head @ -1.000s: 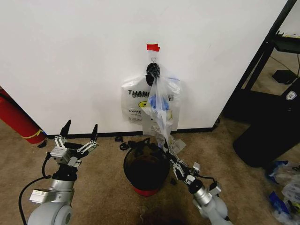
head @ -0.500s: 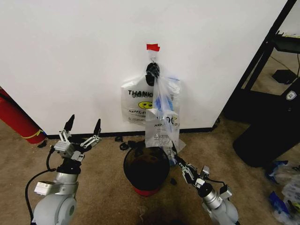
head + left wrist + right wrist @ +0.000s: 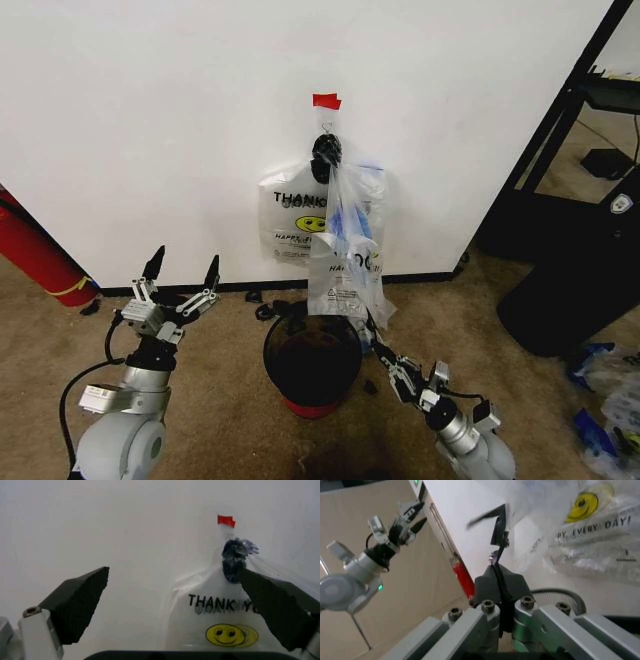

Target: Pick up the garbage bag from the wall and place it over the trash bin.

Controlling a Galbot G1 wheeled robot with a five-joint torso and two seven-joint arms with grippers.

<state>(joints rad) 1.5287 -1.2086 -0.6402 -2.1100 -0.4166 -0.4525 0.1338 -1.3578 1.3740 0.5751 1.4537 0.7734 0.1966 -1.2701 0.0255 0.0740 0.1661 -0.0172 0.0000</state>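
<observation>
From the head camera, the white wall (image 3: 150, 120) fills the upper part, with a black baseboard, a red tape strip (image 3: 326, 101) and a hook (image 3: 327, 128) just below it. The garbage bag (image 3: 347, 250), clear with blue patches, hangs from the hook in front of a THANK YOU bag (image 3: 290, 222); its lower edge hangs just above the trash bin (image 3: 311, 362), which stands on the brown carpet (image 3: 220, 400) at 6 o'clock of the hook. The left gripper (image 3: 182, 276) is at 10 o'clock of the bin, fingers spread, holding nothing. The right gripper (image 3: 385, 357) sits at 3 o'clock of the bin, holding the garbage bag by a thin dark strip. A red fire extinguisher (image 3: 35, 255) leans at the far left; a black cabinet (image 3: 575, 280) stands on the right.

In the left wrist view, two dark fingers (image 3: 80, 602) stand wide apart, facing the wall, tape and hanging bags.

In the right wrist view, the right gripper's (image 3: 500, 540) fingers are pressed together on a thin dark strip, with the garbage bag (image 3: 590, 536) beyond and the left gripper (image 3: 409, 515) farther off.
</observation>
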